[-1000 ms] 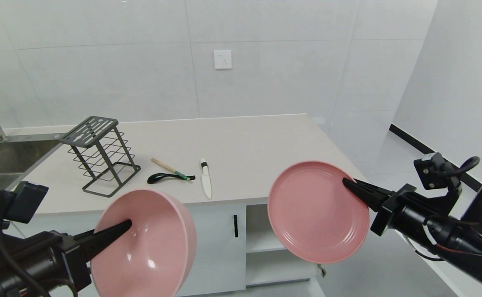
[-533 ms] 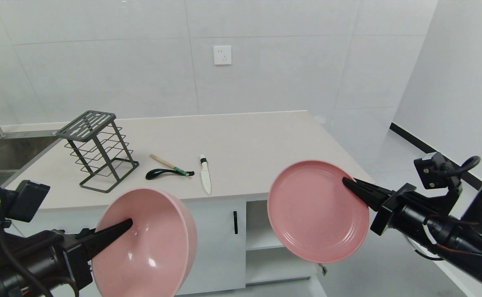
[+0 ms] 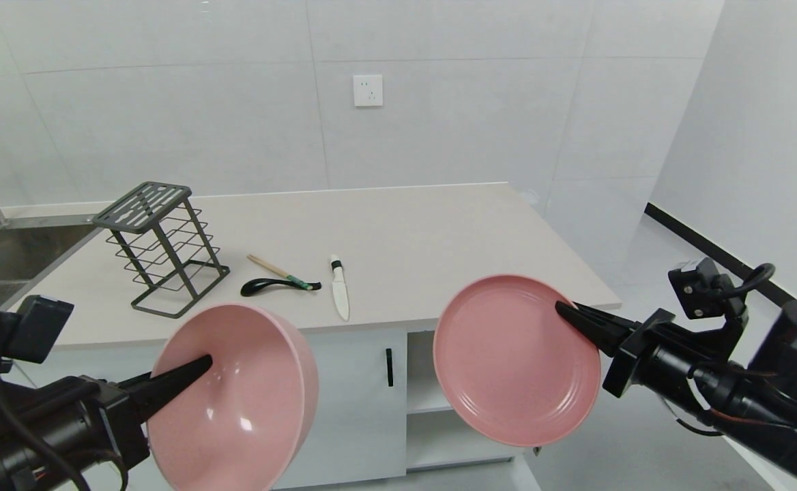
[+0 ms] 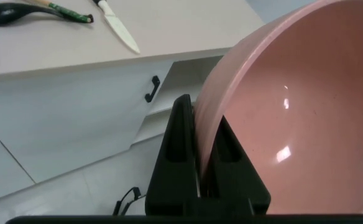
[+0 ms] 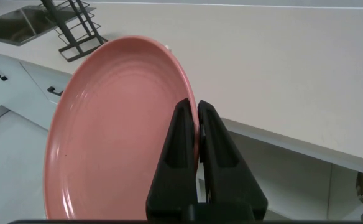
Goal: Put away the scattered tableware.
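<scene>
Head view: the left pincer (image 3: pixel 204 360) is closed on the rim of a pink bowl (image 3: pixel 248 402). The bowl is tipped on edge in the air, off the front edge of the desk (image 3: pixel 426 232). The right pincer (image 3: pixel 562 310) grips a pink plate (image 3: pixel 508 361) the same way, off the desk's front right corner. A knife (image 3: pixel 339 293), a black spoon (image 3: pixel 269 286) and chopsticks (image 3: pixel 272 269) lie near the front edge, and a wire rack (image 3: pixel 160 249) stands towards the left edge.

Left wrist view: both fingers of the left pincer (image 4: pixel 200 124) clamp the bowl (image 4: pixel 293 112) wall, one inside and one outside. The bowl's glossy inside suggests a hard, slick surface (likely breakable if dropped). It probably hangs heavily from such a narrow hold, so it may swing.

Right wrist view: the right pincer (image 5: pixel 197 115) is shut across the plate (image 5: pixel 113 130) lip. The plate is stiff and looks lighter than the bowl. Its raised rim is the sensible place to hold it, though the smooth surface could slide.
</scene>
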Robot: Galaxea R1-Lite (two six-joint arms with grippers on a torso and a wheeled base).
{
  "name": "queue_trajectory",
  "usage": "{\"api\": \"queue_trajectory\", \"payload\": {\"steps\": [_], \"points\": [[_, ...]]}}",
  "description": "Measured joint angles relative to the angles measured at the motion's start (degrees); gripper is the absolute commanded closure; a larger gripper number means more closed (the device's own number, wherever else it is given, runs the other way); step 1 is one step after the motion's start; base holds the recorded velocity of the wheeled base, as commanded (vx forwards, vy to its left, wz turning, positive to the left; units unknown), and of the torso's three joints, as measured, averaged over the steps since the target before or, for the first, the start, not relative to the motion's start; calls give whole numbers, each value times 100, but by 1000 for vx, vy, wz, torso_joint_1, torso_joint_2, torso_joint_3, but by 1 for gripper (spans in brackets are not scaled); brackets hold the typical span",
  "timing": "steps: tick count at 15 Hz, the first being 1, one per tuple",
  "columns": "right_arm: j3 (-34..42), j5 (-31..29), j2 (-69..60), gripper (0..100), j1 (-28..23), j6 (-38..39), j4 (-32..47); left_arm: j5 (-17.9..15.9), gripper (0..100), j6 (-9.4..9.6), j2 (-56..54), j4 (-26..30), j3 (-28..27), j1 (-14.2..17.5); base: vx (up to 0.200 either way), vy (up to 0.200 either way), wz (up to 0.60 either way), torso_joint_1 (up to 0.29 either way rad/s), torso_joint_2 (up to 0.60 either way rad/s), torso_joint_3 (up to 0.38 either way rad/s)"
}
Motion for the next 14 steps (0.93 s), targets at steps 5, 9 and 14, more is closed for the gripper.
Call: {"api": "queue_trajectory", "payload": {"steps": [5,9,14], "points": [[0,0,48,100,-56,-1,0,9,100,312,394,-358,187,79,0,0,0,0,0,0],[74,-6,91,100,-73,0,-5,9,100,330,428,-514,297,44,0,0,0,-58,113,56],[61,-6,107,100,-76,0,2,2,100,334,496,-508,273,39,0,0,0,-247,494,240]]}}
